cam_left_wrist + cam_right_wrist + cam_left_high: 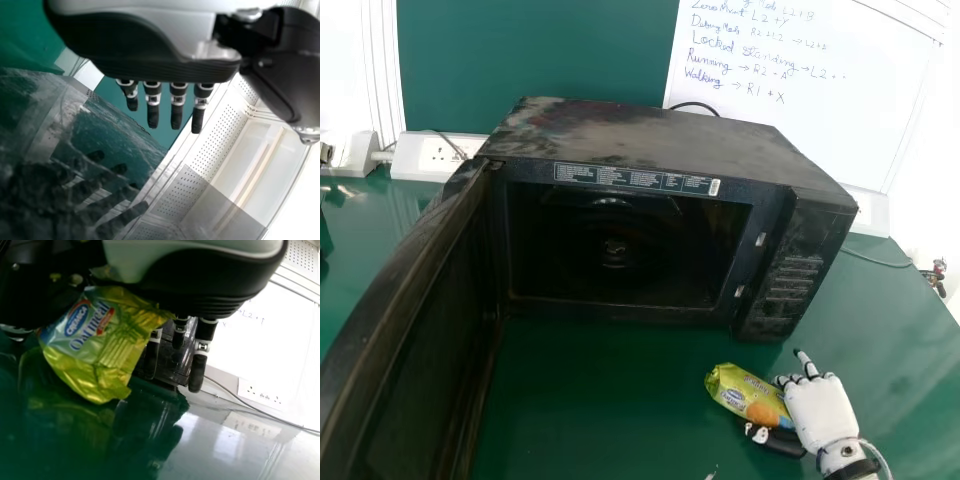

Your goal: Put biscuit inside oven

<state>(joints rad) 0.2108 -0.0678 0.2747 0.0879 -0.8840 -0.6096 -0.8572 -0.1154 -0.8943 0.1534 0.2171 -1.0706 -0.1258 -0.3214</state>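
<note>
Before the microwave [650, 138], biscuit packet [745, 392] (wrapper crinkled), against the right robot hand [820, 412], pinched by thumb and fingers

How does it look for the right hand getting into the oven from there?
Probably reachable, yes: the oven's door is swung wide to the left, leaving its mouth free. The right hand, beside the packet, would likely need to move left past the control panel.

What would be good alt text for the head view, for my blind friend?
A robot's white right hand holds a yellow-green biscuit packet over a green table, in front of a black microwave. The microwave's door stands wide open at left; a handwritten whiteboard is behind.
</note>
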